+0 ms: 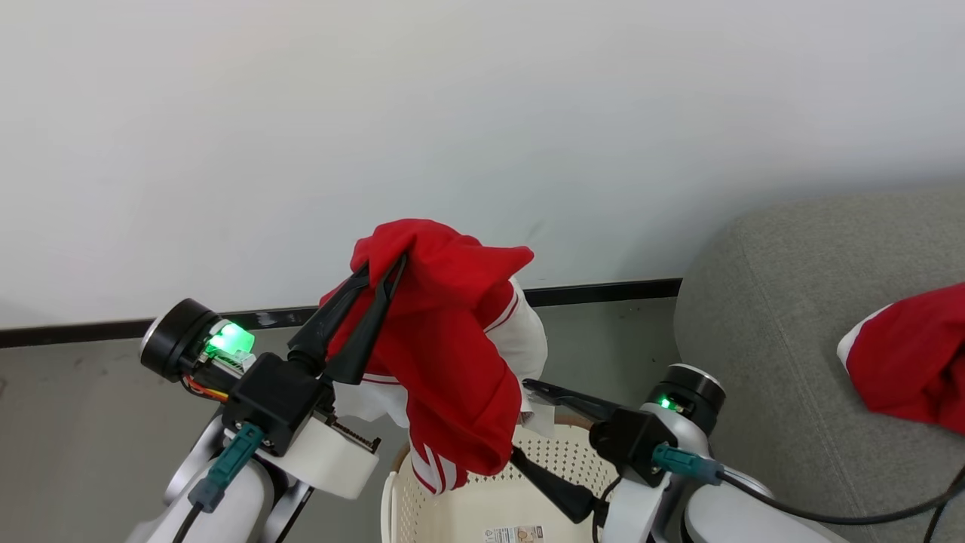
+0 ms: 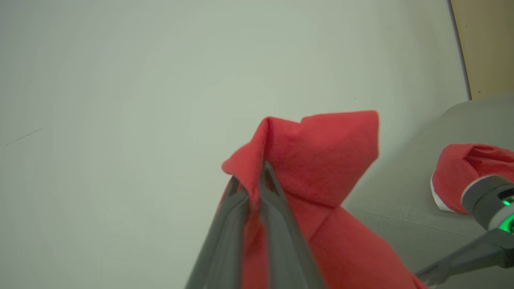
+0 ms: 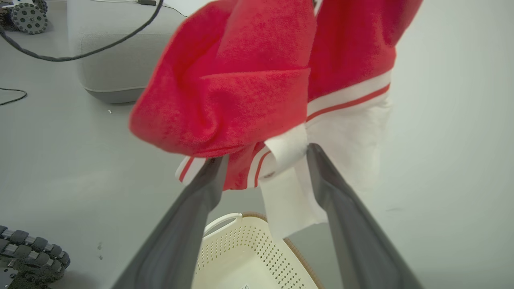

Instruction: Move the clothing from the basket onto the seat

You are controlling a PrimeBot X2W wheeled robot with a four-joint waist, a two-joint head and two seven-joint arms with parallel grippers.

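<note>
While the garment (image 1: 452, 339) is pinched in the left tool (image 1: 383, 266), hanging below it, the seat (image 1: 754, 317) is noted to its right; right tool (image 3: 267, 154) spread wide.

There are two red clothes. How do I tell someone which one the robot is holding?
Find the cream basket beside the grey-green sofa. The held garment hangs above it, pinched by the left gripper. The other red garment lies on the sofa.
</note>
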